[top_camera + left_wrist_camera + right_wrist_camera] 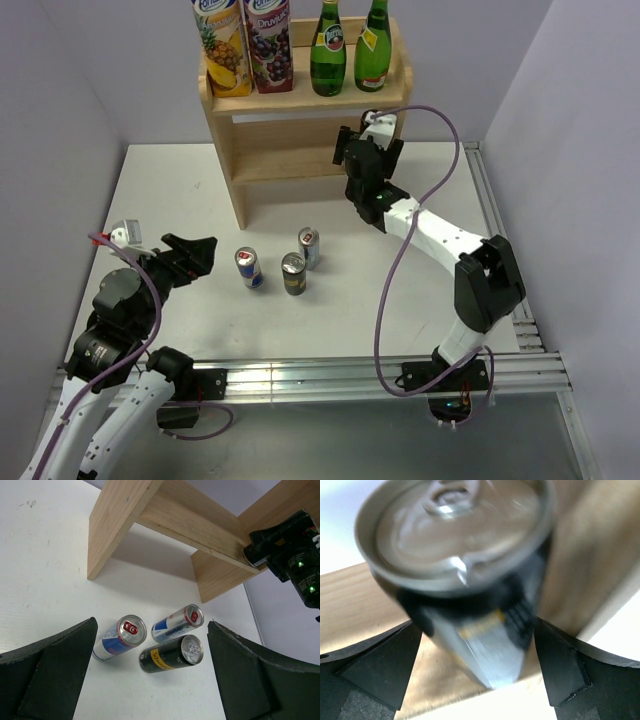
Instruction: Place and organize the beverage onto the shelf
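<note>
Black can [465,580] between the open fingers of my right claw [475,647], at the shelf [290,130] by the counter's far edge. Bumped by that claw, it could topple on the lower board. My left claw [205,255] gapes, empty.

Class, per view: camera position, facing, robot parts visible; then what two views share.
Top external: above, behind the robot, looking down at the table, shelf, left arm, right arm.
Left wrist: low, facing three cans and shelf; own fingers show.
Right wrist: close on a can between own fingers.
Shared: top and left wrist both show those cans.
</note>
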Available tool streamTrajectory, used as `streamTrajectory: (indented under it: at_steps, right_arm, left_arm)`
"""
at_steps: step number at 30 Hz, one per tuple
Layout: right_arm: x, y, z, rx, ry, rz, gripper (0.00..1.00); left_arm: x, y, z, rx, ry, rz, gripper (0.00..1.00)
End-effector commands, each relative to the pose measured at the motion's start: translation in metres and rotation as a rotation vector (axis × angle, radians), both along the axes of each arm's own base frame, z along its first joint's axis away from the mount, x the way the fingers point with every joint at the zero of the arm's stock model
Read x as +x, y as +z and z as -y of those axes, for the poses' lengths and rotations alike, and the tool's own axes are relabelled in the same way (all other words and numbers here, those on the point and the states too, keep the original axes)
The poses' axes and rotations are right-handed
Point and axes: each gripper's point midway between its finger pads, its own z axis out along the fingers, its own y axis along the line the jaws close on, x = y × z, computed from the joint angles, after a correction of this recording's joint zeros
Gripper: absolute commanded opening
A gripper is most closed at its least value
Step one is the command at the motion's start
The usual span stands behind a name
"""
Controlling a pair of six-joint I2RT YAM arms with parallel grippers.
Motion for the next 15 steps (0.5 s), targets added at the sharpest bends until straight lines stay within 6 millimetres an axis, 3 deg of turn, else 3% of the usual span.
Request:
streamTrajectory:
  at_steps: [1,10,15]
  right_arm:
    - [-0.02,0.022,0.023,0.051,-0.067,0.045,1.0]
    - [-0.062,0.017,0.016,0.084,-0.017,0.026,1.0]
    - [-0.1,0.014,0.0,0.113,0.035,0.018,1.0]
  left_arm:
    - [0.0,0.007,-0.002,-0.004,0.01,0.031,0.99]
    - [-0.001,0.008,-0.003,-0.005,0.015,0.034,0.99]
    - [0.0,0.008,-0.004,-0.007,0.02,0.033,0.99]
